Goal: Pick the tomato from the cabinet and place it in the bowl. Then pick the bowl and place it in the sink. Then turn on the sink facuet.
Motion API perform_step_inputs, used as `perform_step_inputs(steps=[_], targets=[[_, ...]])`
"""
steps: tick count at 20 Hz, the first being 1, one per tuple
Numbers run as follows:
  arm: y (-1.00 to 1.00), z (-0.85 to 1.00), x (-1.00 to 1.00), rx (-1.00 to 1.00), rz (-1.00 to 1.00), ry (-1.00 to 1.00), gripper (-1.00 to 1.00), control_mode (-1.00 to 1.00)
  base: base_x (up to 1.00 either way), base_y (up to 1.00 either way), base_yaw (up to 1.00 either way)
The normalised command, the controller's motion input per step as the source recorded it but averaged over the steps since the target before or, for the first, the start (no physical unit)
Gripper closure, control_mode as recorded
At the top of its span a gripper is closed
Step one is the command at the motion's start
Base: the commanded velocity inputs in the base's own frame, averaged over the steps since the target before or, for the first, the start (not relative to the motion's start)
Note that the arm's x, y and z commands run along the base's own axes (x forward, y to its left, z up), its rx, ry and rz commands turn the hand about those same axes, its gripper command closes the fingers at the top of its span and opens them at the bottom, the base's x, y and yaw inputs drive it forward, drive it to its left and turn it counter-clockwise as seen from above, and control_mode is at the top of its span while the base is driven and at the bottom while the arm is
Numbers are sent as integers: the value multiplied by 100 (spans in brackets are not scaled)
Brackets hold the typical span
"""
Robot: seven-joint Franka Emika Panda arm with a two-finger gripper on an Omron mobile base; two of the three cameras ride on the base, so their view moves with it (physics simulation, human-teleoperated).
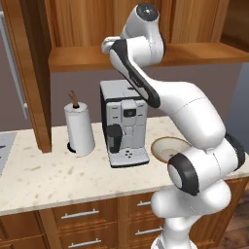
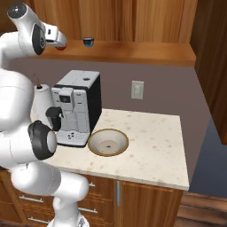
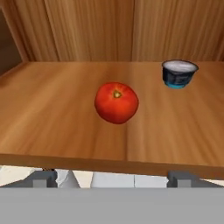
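both fingertips of the gripper (image 3: 112, 178) stand wide apart, level with the cabinet (image 3: 65, 127) shelf edge — lined up to straddle the tomato (image 3: 116, 103) — bowl (image 2: 108, 142) waiting below.

I see bare shelf (image 3: 52, 122) all around the tomato (image 3: 116, 103); only the blue cup (image 3: 178, 73) stands far right, well apart from it.

Even, soft rendered light throughout; faint shadows under the tomato (image 3: 116, 103) and the coffee machine (image 1: 123, 122). Slightly soft, low-resolution pictures, no glare.
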Motion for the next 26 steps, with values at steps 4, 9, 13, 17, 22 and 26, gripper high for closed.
perform_step_inputs(steps=[4,9,13,17,22,26], targets=[[0,-15,71,0,0,0,-100,-100,0,0,0],[0,0,71,0,0,1,-100,-100,0,0,0],[1,-4,58,0,0,2,-100,-100,0,0,0],[6,-10,45,0,0,3,-100,-100,0,0,0],[10,-5,18,0,0,4,100,-100,0,0,0],[0,-8,-14,0,0,0,100,-100,0,0,0]])
